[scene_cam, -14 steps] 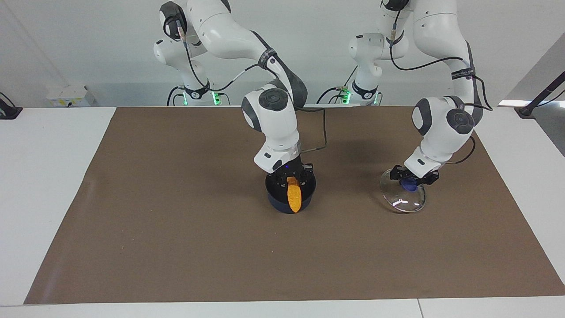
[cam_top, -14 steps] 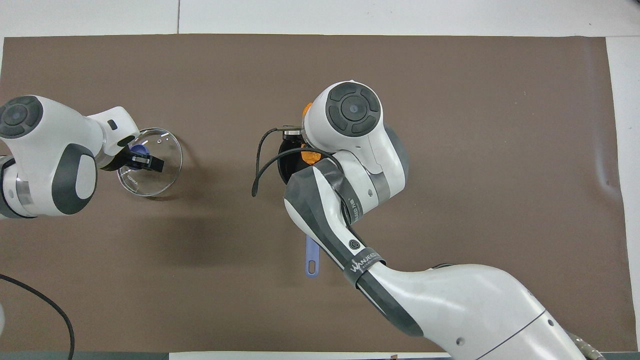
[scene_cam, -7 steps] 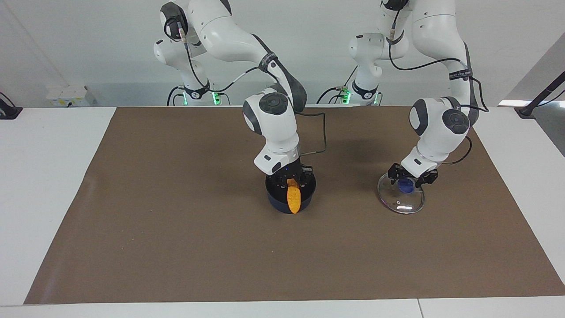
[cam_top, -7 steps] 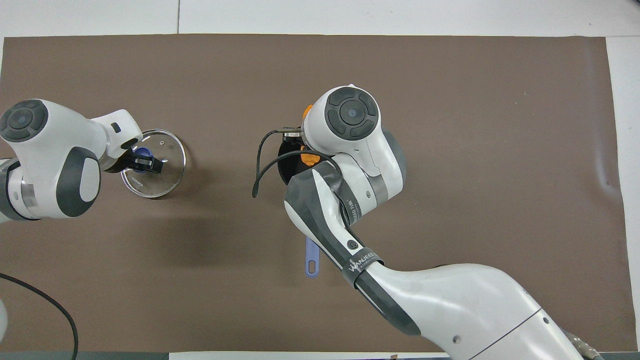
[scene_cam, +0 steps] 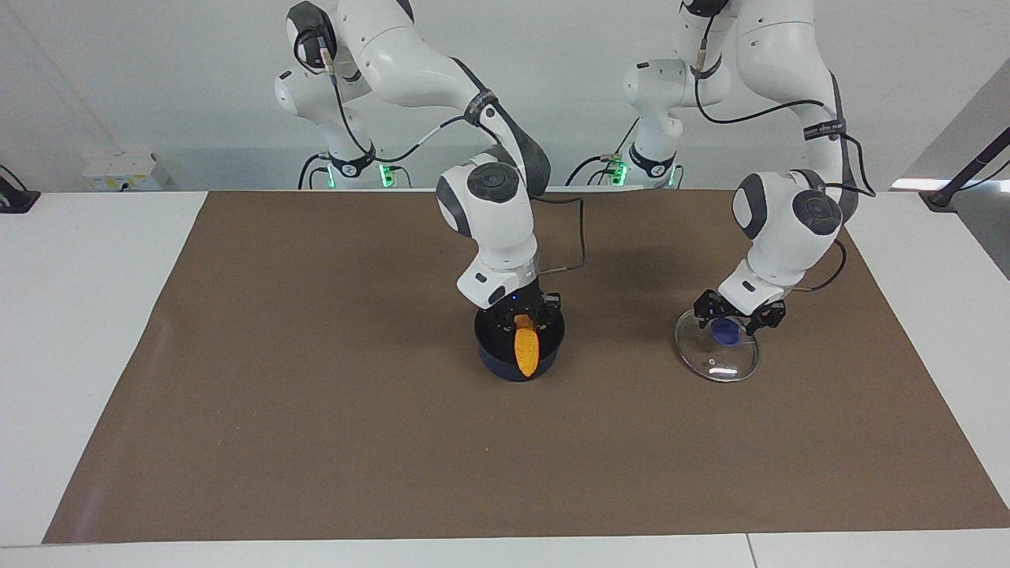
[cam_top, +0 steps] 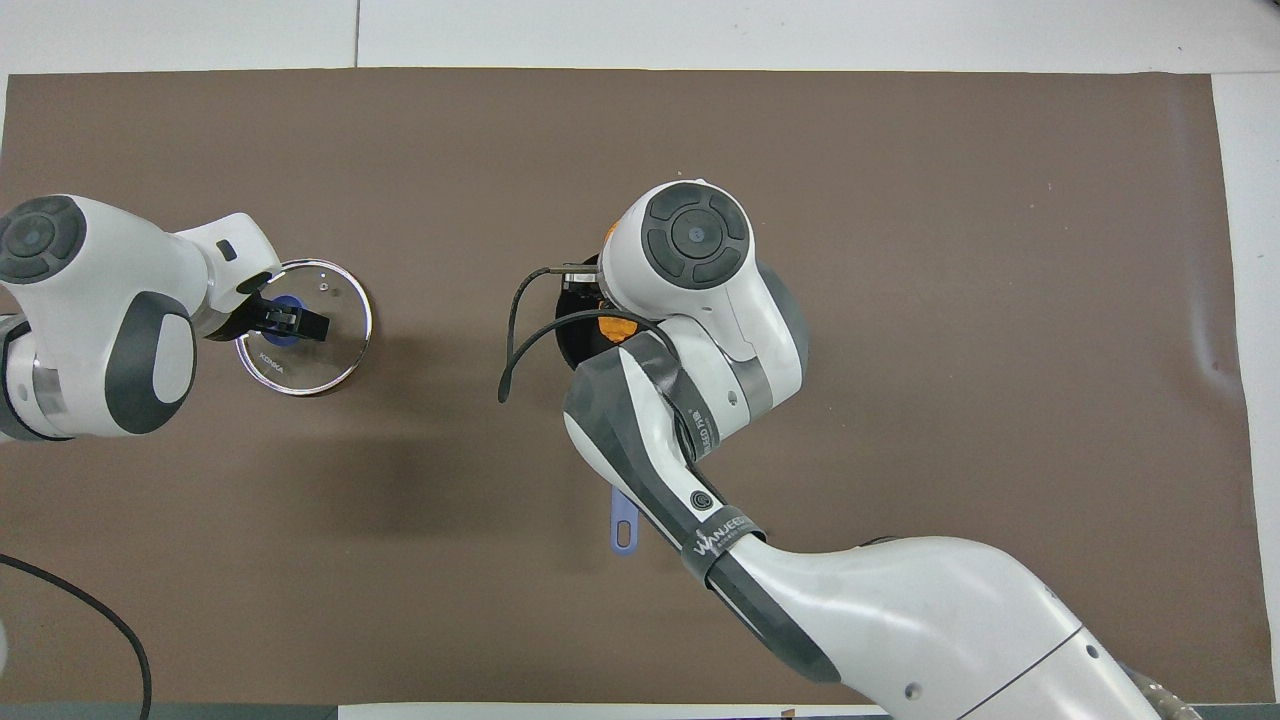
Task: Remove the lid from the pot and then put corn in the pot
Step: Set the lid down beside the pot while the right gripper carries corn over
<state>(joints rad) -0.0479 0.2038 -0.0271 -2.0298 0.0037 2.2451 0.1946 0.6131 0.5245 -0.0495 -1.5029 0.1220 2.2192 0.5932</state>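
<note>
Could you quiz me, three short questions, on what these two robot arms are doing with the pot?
1. True or false: the lid sits on the pot.
2. Which gripper is over the pot with the corn? A) left gripper B) right gripper
3. Fill in: the left gripper is at the lid's blue ____.

Key:
1. False. The lid lies flat on the brown mat, beside the pot toward the left arm's end of the table.
2. B. The right gripper is at the corn's middle; the corn is above the pot.
3. Knob.
</note>
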